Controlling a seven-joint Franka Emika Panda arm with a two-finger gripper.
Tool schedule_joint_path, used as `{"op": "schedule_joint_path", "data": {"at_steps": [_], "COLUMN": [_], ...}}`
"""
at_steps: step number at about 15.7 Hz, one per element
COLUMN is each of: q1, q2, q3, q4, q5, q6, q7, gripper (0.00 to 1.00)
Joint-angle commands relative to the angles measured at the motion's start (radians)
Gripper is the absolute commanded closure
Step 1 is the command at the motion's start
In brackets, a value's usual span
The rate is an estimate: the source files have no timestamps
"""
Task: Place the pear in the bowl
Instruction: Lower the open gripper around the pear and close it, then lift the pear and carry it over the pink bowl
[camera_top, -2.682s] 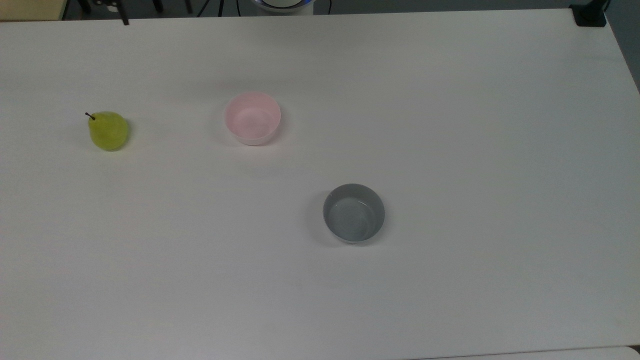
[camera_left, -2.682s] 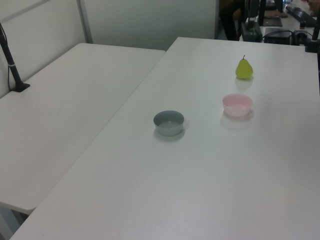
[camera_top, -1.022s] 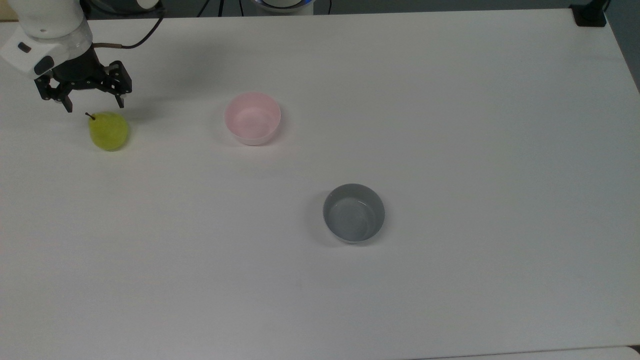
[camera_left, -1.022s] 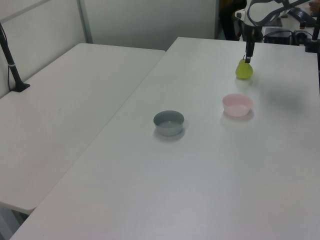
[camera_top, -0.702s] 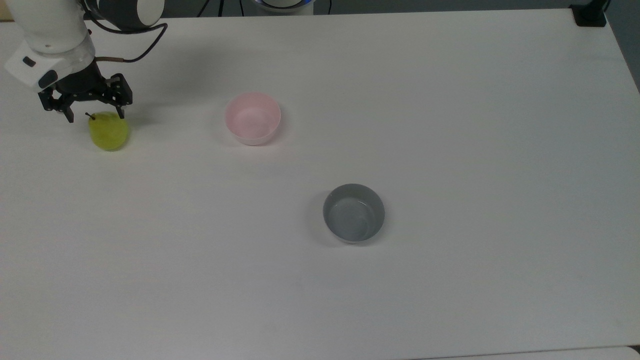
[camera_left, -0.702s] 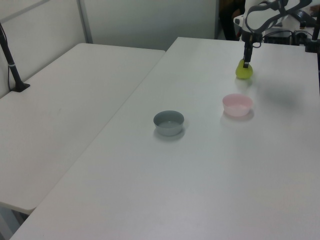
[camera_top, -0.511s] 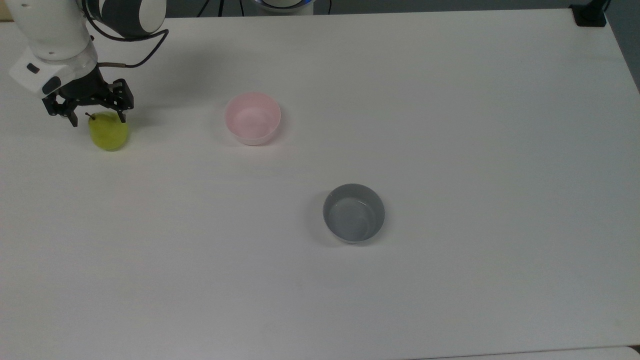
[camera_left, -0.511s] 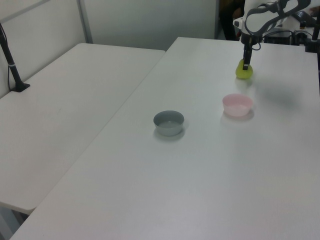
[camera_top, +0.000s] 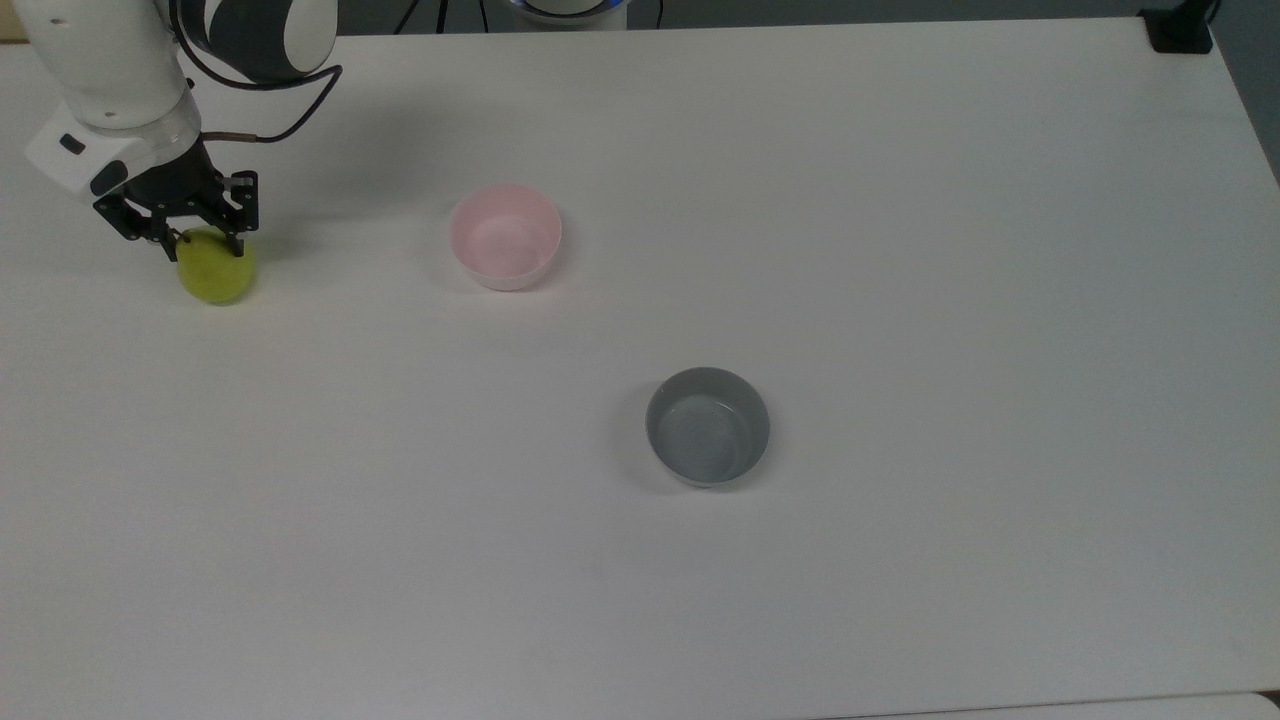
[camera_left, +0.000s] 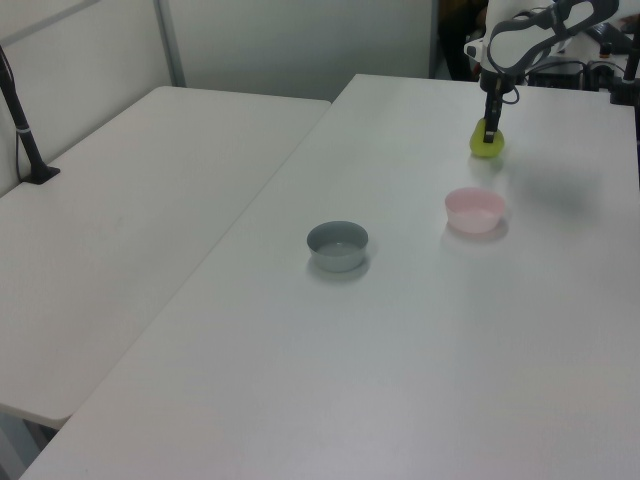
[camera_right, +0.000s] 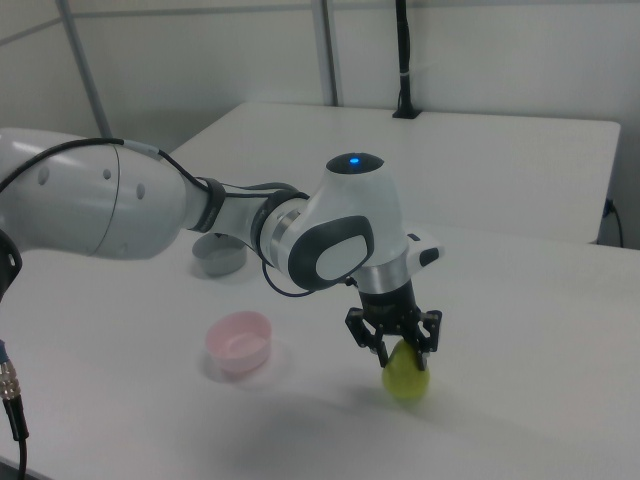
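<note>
Pear (camera_top: 216, 272) sits on the table, its top gripped between the gripper (camera_top: 203, 244) fingers.

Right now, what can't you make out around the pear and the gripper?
- Stem and top of the pear: hidden by the gripper in the top view.
- How firmly the fingers press the pear: too small in the left view, and unclear in the right view.
- Arm base: cut off by the top view's upper edge.
</note>
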Motion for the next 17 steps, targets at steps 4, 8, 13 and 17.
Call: {"op": "schedule_joint_path", "data": {"at_steps": [4,8,13,17], "q1": [0.013,0.03,0.03,0.03], "q2": [-0.107,-0.168,-0.262,-0.314], "q3": [0.013,0.051,0.143,0.238], "q4": [0.024,0.061,0.122,0.147], "q5": [-0.012,-0.015,-0.022,-0.011], "q6": [-0.161,-0.267,-0.472,-0.58], "q7": [0.027,0.085,0.135,0.244], "gripper": [0.96,0.96,0.95,0.95]}}
